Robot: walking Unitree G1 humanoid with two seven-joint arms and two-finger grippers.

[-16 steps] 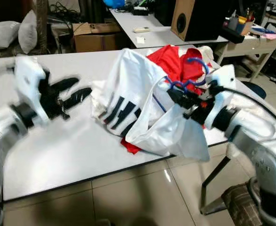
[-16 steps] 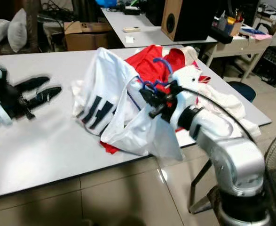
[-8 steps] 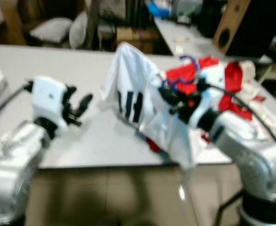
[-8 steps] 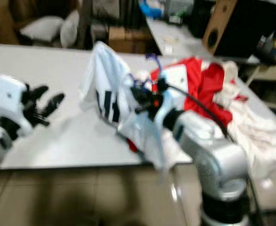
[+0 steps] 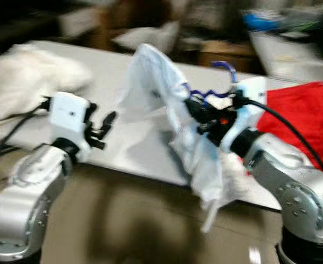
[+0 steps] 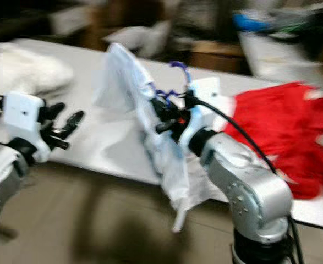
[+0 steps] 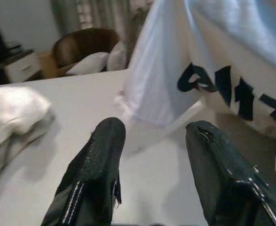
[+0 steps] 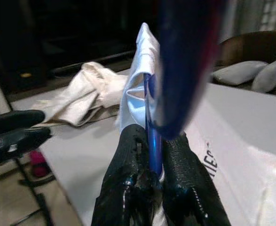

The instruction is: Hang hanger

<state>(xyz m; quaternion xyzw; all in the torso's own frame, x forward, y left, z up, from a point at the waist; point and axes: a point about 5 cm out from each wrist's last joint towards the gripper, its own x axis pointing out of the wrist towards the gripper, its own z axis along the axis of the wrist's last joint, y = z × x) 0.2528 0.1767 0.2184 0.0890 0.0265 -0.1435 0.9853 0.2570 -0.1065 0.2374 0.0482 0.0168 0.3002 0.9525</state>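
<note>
A blue plastic hanger carries a white shirt with black lettering. My right gripper is shut on the hanger's wire just below the hook and holds it up over the table's front edge. The shirt droops past the edge toward the floor. My left gripper stands open to the left of the shirt, level with the table edge, nothing between its fingers. The eye views are blurred.
The long white table runs across the view. A crumpled cream cloth lies at its left end, and a red garment lies at the right. Pillows and dark furniture stand behind. Tiled floor lies below.
The whole picture has swung rightward, so the camera turned. The right gripper still holds the hanger, and the shirt now hangs off the table. The left gripper stays open beside it.
</note>
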